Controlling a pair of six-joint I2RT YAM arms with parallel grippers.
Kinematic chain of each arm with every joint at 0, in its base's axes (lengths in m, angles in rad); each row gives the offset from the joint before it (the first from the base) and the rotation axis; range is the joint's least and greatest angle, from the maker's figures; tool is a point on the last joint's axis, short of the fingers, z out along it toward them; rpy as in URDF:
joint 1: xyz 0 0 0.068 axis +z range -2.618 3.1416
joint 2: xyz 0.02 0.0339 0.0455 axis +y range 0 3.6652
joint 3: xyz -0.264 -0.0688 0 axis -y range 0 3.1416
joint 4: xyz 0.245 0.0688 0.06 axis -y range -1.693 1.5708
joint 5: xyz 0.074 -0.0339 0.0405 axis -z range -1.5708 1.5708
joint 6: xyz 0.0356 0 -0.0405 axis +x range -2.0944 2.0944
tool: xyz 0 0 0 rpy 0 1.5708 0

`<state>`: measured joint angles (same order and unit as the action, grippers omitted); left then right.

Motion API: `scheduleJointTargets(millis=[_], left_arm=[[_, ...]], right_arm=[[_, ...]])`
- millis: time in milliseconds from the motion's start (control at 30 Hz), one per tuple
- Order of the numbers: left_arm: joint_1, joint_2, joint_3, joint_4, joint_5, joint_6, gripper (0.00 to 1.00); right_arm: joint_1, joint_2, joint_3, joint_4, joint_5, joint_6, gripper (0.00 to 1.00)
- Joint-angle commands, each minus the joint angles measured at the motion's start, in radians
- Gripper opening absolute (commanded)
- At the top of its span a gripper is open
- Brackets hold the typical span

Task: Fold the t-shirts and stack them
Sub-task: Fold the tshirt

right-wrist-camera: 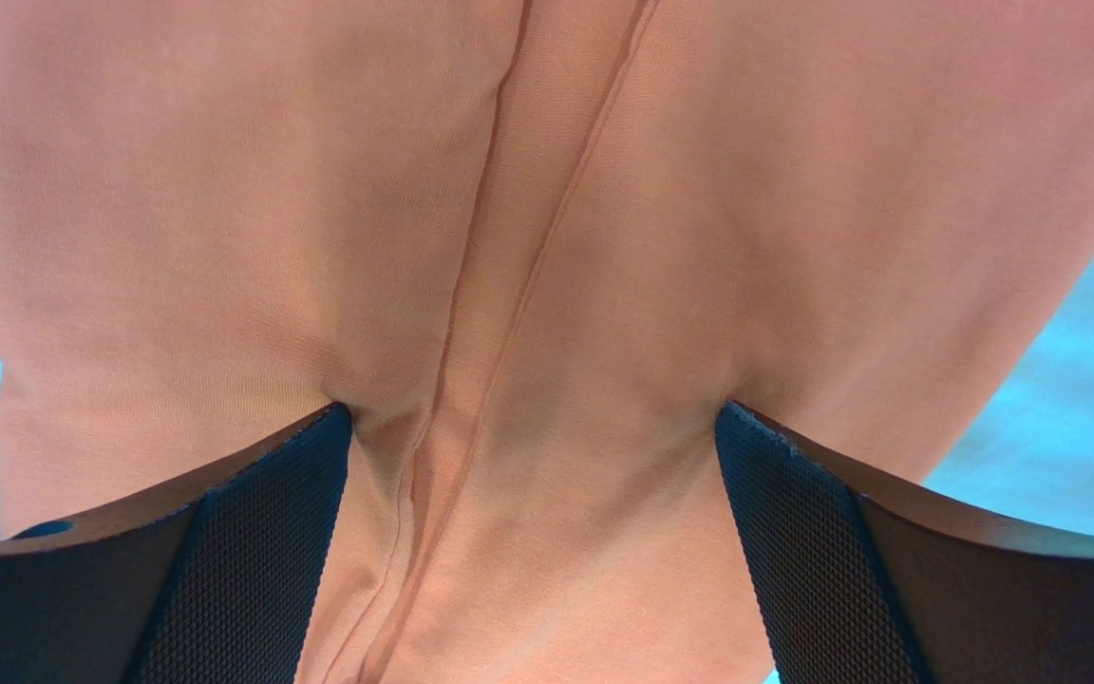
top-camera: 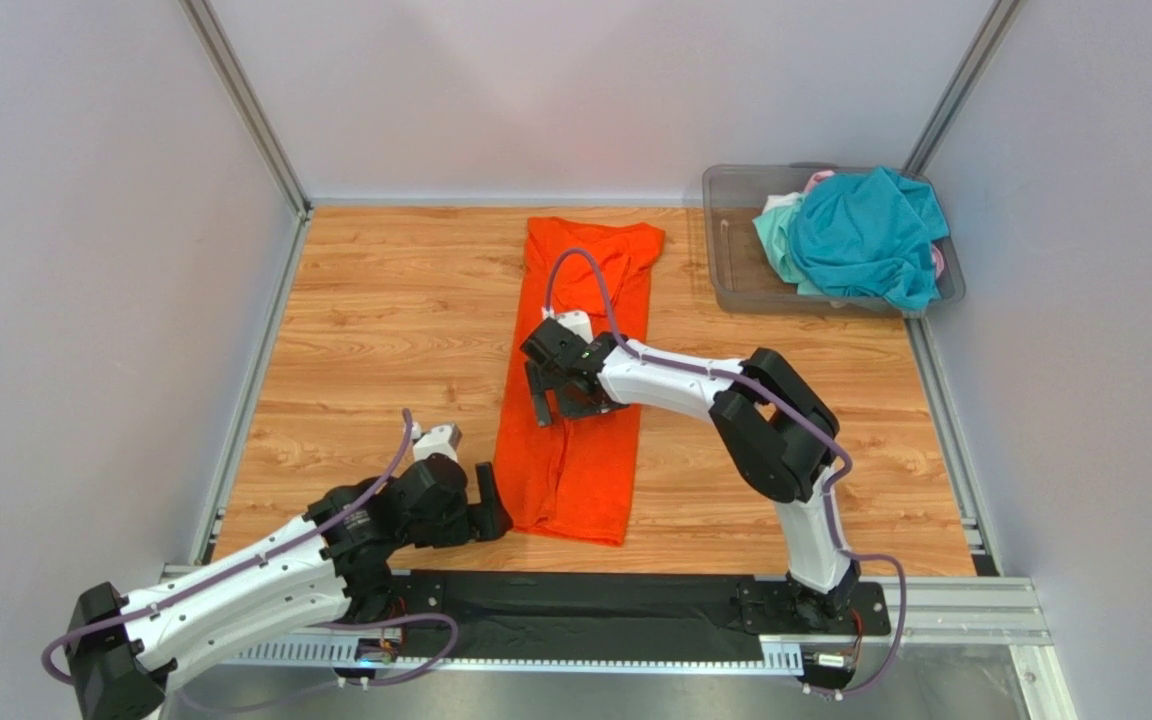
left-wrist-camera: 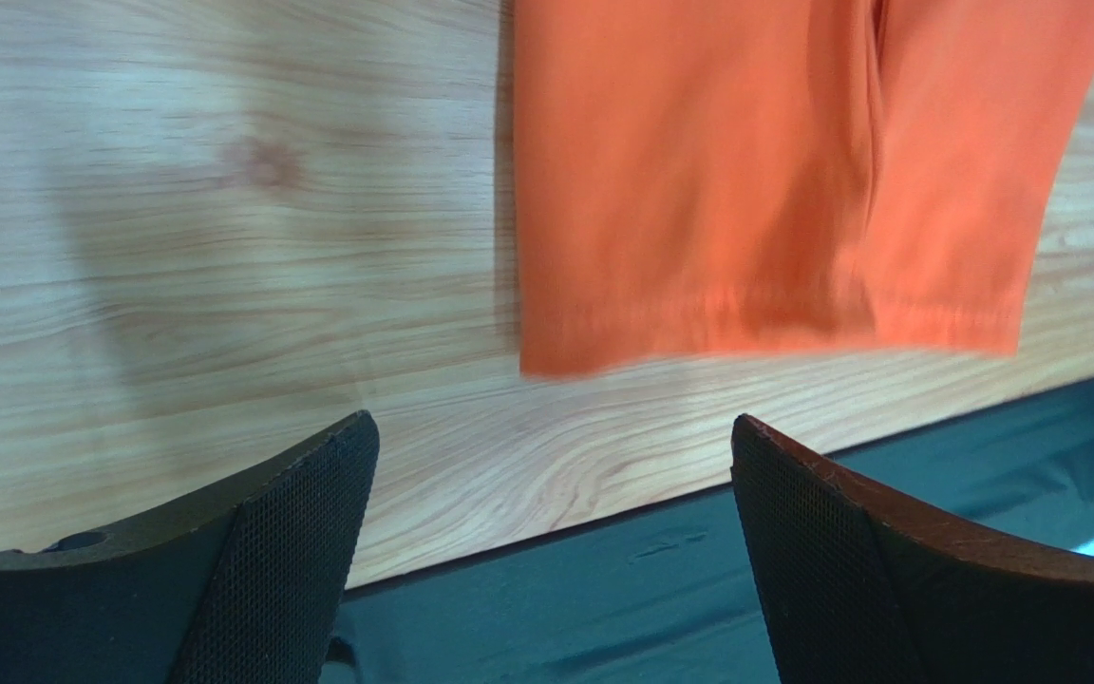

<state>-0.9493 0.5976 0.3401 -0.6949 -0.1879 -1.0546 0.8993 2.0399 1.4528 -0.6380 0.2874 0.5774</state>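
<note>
While the right pincer [top-camera: 548, 399] sat on the orange shirt [top-camera: 597, 270], you had its fingers apart, tips pressed into the cloth about mid-length. The wrist view showed dimples at both tips and nothing clamped. Left pincer [top-camera: 489, 503] was spread too, empty, low by the near edge of the counter [top-camera: 372, 330], just beside the shirt's near-left corner and clear of the cloth.

Shirt lay as a long narrow strip, sides folded in, running from the far middle of the counter to the near edge, hem [left-wrist-camera: 738, 321] at the near end. Teal shirt [top-camera: 875, 233] and mint shirt [top-camera: 773, 228] were heaped in the bin [top-camera: 725, 248], far right.

My read: lengthwise folds done, cross fold not yet. Fabric looked thin, light and limp, so it would sag and drag, and the layers could slide over each other on the smooth wood. You'd want to pinch at the hem corners, through all layers, not one ply. A mid-strip pin like the right one's would give a crease line. Risk: catching only the top layer and opening the side folds.
</note>
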Motion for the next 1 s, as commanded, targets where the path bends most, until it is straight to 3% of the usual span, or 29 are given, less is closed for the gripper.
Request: scheduleJointTargets(millis=[0,233,433,667,967], left_arm=[[-0.005,0.005,-0.022,0.141,0.077,0.051,1.00],[-0.003,-0.002,-0.038,0.152,0.007,0.004,0.99],[-0.003,0.046,-0.046,0.221,-0.013,-0.007,0.98],[-0.003,0.175,-0.049,0.308,-0.047,-0.047,0.74],[-0.003,0.307,-0.035,0.385,-0.041,-0.024,0.45]], right_arm=[[-0.043,0.034,0.029,0.005,0.076,-0.164,1.00],[-0.025,-0.240,-0.060,0.046,-0.019,-0.277,1.00],[-0.011,-0.606,-0.429,0.214,-0.187,-0.176,1.00],[0.009,-0.825,-0.767,0.294,-0.272,0.036,1.00],[0.072,-0.831,-0.848,0.327,-0.240,0.208,0.98]])
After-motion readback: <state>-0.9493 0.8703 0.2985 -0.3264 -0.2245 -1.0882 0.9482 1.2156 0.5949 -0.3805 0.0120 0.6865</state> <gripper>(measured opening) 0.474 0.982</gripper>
